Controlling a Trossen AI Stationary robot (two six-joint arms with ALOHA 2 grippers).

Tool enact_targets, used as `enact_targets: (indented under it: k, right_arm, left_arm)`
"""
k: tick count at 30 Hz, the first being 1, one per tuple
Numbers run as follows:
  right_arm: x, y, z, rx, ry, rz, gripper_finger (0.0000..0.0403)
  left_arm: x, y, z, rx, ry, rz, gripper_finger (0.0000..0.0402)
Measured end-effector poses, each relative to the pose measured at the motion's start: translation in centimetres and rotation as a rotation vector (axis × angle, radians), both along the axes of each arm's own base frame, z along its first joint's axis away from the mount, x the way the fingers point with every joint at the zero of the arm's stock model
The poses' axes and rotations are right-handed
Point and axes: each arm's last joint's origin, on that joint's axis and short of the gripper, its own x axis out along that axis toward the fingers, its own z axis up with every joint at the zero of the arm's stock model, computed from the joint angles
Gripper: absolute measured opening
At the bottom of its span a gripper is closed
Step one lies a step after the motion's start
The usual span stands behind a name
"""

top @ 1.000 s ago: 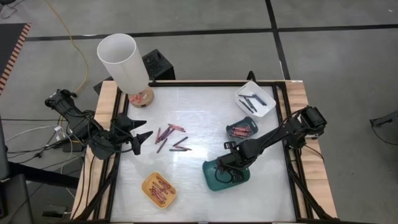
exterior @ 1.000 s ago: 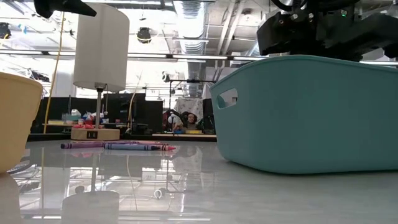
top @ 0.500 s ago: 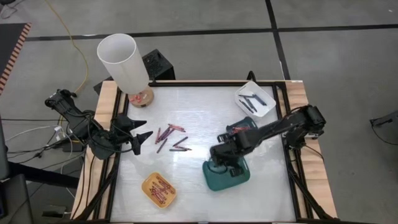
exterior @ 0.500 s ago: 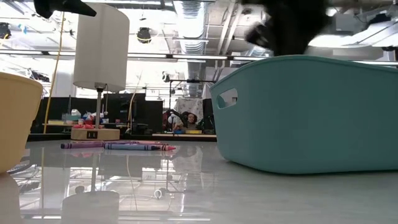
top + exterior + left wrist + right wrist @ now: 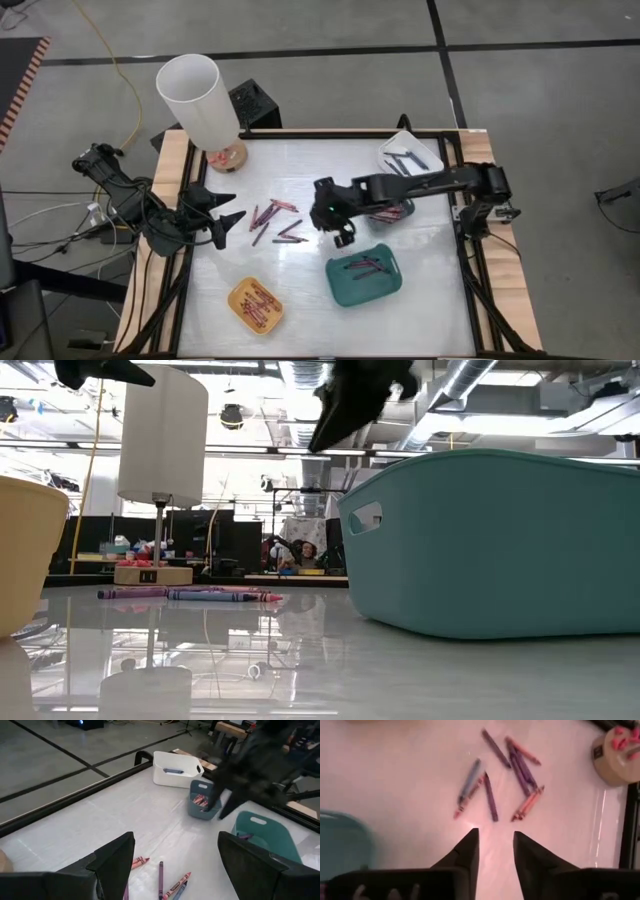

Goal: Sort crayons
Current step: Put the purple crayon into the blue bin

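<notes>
Nearby, loose crayons [image 5: 275,224] between wide-open, empty left fingers [image 5: 228,213] and slightly parted, empty right fingers [image 5: 472,851].

A lab or workshop. Bare ducts [image 5: 300,385] and pipes run along the ceiling, cluttered benches [image 5: 150,550] stand behind, and cables [image 5: 110,60] trail over grey floor.

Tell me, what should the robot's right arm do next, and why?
Probably reach on toward the loose crayons in the middle of the table and lower over one. The right gripper holds nothing and is already heading their way, with its fingers apart.
</notes>
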Motion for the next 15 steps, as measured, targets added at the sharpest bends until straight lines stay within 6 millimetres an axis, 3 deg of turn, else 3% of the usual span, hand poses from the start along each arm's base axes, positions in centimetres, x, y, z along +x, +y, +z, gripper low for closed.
enact_targets:
  k: [8, 15]
  right_arm:
    - [4.7, -2.6, -5.5, -0.048, -0.011, 0.032, 0.0187]
    - [7.0, -3.3, -9.2, -0.076, -0.028, 0.106, 0.0197]
  left_arm:
    - [0.0, 0.0, 0.0, 0.004, 0.002, -0.001, 0.0276]
    - [0.0, 0.0, 0.0, 0.012, 0.006, -0.003, 0.0276]
